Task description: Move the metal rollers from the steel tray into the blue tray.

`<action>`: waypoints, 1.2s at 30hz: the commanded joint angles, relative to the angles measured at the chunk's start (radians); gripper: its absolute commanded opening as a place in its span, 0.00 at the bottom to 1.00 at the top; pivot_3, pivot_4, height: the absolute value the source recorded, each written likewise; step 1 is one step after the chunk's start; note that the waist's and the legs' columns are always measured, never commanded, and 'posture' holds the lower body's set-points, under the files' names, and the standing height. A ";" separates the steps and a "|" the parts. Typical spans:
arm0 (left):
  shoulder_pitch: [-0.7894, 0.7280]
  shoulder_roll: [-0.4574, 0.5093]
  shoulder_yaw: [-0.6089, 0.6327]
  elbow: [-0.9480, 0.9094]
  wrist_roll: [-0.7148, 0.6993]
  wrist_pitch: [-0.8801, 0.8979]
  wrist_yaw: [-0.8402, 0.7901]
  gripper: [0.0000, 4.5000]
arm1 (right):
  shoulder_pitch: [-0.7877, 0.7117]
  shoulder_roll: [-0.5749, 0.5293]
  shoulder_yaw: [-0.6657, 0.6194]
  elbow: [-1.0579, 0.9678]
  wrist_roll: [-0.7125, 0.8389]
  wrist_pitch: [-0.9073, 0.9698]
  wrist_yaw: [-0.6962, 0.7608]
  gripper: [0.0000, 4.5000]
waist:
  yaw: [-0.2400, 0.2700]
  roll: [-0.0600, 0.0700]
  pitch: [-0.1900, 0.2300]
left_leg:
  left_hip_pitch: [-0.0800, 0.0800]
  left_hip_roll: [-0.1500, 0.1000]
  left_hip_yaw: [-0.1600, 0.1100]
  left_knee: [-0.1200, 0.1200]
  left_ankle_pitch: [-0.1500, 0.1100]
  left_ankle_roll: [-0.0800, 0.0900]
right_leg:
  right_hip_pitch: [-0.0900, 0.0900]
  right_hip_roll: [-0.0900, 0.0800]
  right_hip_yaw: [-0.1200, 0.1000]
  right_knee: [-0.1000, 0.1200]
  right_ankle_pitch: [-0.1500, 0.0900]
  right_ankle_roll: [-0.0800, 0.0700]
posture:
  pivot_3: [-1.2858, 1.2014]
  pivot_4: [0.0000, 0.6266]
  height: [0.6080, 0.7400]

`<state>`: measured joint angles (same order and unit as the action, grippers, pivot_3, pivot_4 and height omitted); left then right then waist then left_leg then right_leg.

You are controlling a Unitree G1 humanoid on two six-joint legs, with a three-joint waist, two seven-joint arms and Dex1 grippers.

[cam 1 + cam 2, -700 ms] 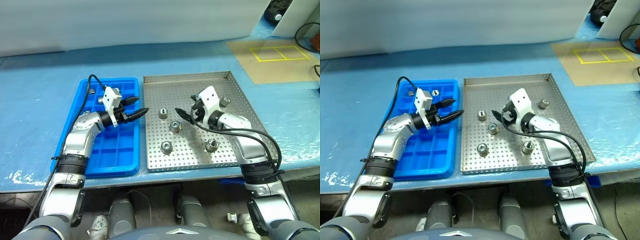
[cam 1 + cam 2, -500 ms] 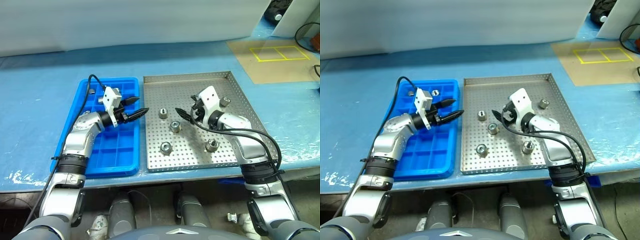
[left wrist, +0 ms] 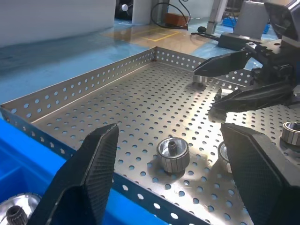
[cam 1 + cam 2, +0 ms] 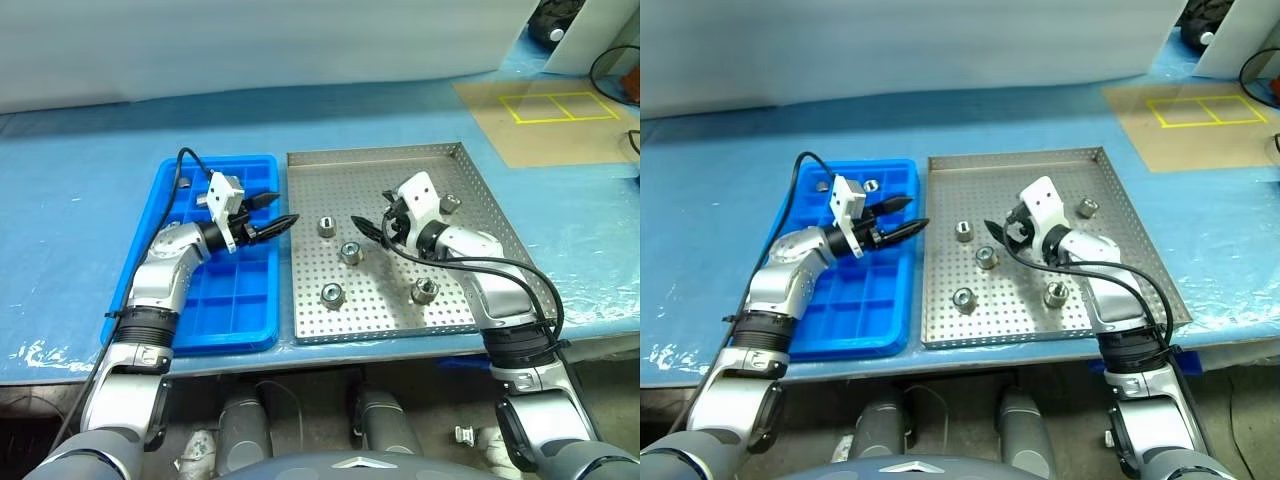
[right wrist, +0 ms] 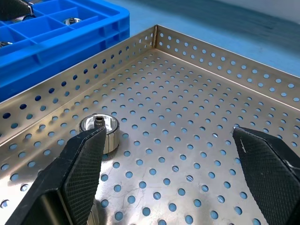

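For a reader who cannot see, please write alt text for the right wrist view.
The right gripper hangs open and empty over the steel tray, with one metal roller lying by one of its jaws. The blue tray sits beyond the steel rim.

No words, labels, brands or numbers can be read on anything in these views.

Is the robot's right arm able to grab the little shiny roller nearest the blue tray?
Probably yes. The right gripper hangs open over the steel tray, and that roller stands alone just ahead of its fingers, with bare tray floor between them and nothing blocking.
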<state>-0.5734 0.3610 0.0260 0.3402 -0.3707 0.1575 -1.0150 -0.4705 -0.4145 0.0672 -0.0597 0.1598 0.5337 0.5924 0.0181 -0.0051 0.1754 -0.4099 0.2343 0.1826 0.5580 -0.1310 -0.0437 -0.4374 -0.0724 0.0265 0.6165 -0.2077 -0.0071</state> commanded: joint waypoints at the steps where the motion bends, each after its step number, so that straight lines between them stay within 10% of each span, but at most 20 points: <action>1: -0.070 -0.009 -0.051 0.034 0.016 -0.034 -0.084 0.82 | 0.013 -0.068 -0.038 -0.127 0.094 0.053 0.109 0.98 | 0.004 0.000 0.000 | 0.000 0.000 0.000 0.000 0.000 0.000 | 0.000 0.000 0.000 0.000 0.000 0.000 | 0.41 0.24 1.00; 13: -0.373 -0.141 -0.174 0.551 0.193 -0.327 -0.271 0.82 | 0.173 -0.253 -0.055 -0.416 0.224 0.194 0.206 0.98 | -0.005 0.000 0.000 | 0.004 -0.001 0.000 0.004 -0.002 0.004 | 0.006 -0.001 0.002 -0.001 0.000 0.000 | 0.34 0.24 1.00; 36: -0.463 -0.268 -0.229 0.861 0.397 -0.464 -0.282 0.82 | 0.375 -0.260 -0.139 -0.581 0.205 0.257 -0.026 0.98 | -0.042 0.000 0.000 | 0.004 -0.002 0.001 0.004 -0.006 0.010 | 0.010 -0.001 0.002 -0.010 0.000 0.001 | 0.27 0.24 1.00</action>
<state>-1.0212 0.0955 -0.1889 1.1885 -0.0030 -0.2807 -1.3336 -0.1000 -0.6646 -0.0325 -0.5987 0.3669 0.7934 0.5797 -0.0242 -0.0053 0.1752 -0.4051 0.2323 0.1836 0.5617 -0.1371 -0.0339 -0.4262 -0.0737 0.0286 0.6064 -0.2073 -0.0063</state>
